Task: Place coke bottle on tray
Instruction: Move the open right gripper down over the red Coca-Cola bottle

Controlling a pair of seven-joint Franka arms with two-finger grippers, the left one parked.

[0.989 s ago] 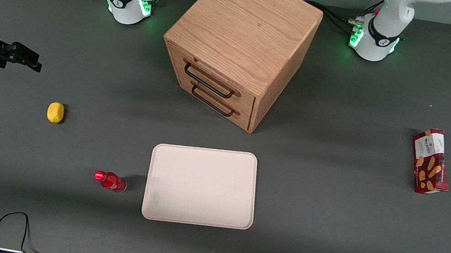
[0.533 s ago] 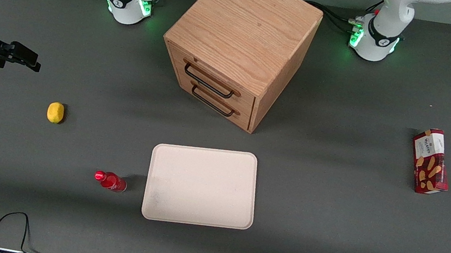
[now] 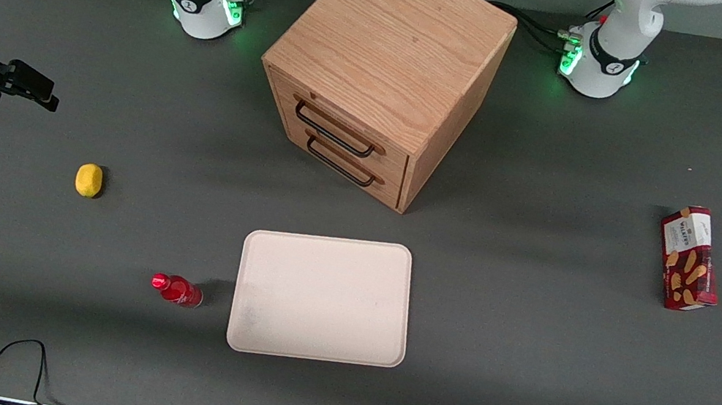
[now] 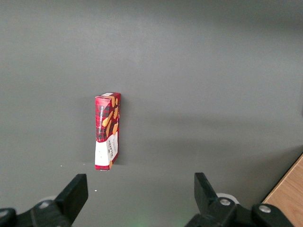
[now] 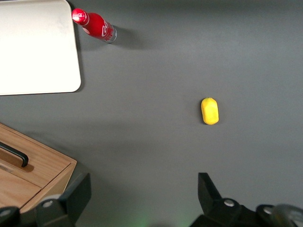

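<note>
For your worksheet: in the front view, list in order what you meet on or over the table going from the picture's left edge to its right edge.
hand → lemon → coke bottle → tray → biscuit box. The wooden drawer cabinet overlaps the tray sideways, so it is left out.

"WALKERS" on red biscuit box (image 3: pixel 689 258); faint white script on coke bottle (image 3: pixel 178 290).

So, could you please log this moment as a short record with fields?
coke bottle: upright on the table, beside the tray, not on it
tray: nothing on it, in front of the drawer cabinet
tool: open, holding nothing, at the working arm's end of the table
lemon: between tool and bottle
biscuit box: toward the parked arm's end
</note>
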